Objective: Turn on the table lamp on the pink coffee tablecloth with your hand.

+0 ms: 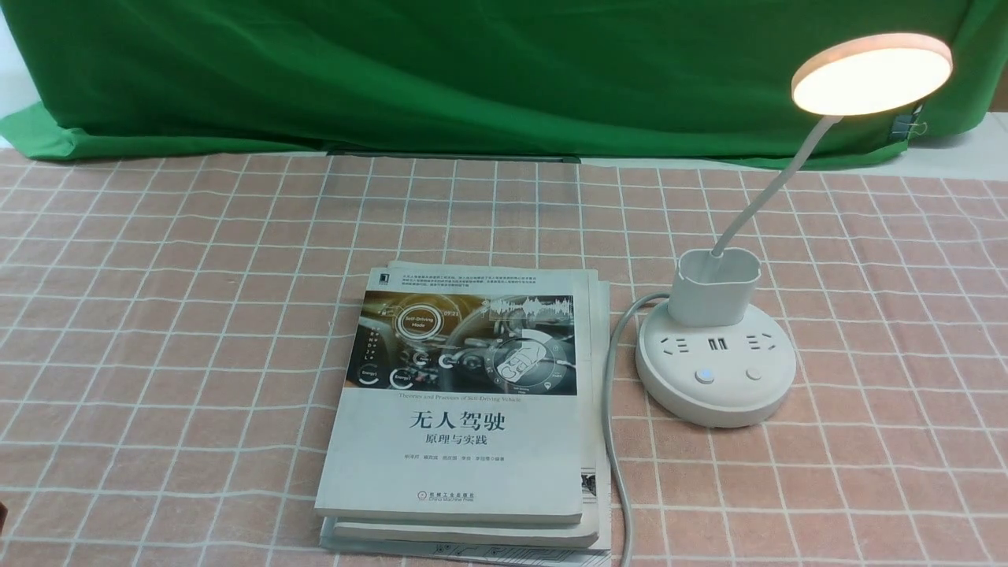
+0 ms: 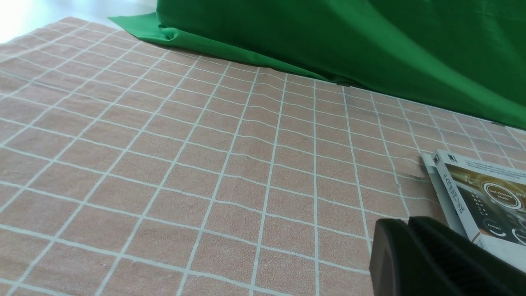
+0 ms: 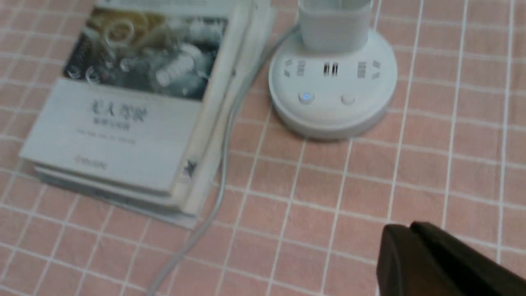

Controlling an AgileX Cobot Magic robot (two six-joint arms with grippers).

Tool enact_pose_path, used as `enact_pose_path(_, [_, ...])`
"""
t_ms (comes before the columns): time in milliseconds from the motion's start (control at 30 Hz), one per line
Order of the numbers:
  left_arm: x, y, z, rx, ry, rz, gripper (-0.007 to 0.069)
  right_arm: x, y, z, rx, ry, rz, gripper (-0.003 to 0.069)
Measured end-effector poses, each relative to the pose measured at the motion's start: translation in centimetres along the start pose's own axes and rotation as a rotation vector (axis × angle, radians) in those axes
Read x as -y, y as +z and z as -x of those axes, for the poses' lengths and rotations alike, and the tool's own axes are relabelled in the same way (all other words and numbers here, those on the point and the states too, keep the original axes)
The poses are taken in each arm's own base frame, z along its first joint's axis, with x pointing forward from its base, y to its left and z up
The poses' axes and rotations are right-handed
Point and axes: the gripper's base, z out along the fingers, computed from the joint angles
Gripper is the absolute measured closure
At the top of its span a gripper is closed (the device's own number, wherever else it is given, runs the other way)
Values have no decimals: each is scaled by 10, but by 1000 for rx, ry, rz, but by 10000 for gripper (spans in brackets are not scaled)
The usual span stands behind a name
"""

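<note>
Table lamp (image 1: 715, 346) stands at the right of the front view on the pink coffee tablecloth (image 1: 173, 299), and its flat round head (image 1: 872, 72) glows warm white in the upper right corner. Largest of all, we see the checked cloth filling most of the frame, with a green backdrop cloth (image 1: 472, 71) draped across the top. At the centre bottom lies a stack of books (image 1: 465, 409); the top cover shows a car interior and Chinese lettering. Just right of the books sits the lamp's round base, a small blue light lit on its left button (image 1: 705, 376). A grey cable (image 1: 610, 441) runs from the base down between the books and the lamp. In the right wrist view the right hand (image 3: 411, 246) shows as a dark shape at the lower right, its two halves pressed together, holding nothing. The left hand (image 2: 409, 242) looks likewise closed, empty, low right in its own view.
</note>
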Motion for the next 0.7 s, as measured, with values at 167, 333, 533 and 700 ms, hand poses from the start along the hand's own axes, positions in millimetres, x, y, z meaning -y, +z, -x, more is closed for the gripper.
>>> enact_pose_path(167, [0,0,0,1,1,0,606,-1,-14,-3,70,-8,6,584])
enact_pose_path(333, [0,0,0,1,2,0,606,4,-23,-13,224,-44,-32,629])
enact_pose_path(533, [0,0,0,2,2,0,606,26,8,-71,458,-148,-203,631])
enact_pose_path(700, [0,0,0,2,2,0,606,40,44,-125,534,-144,-248,631])
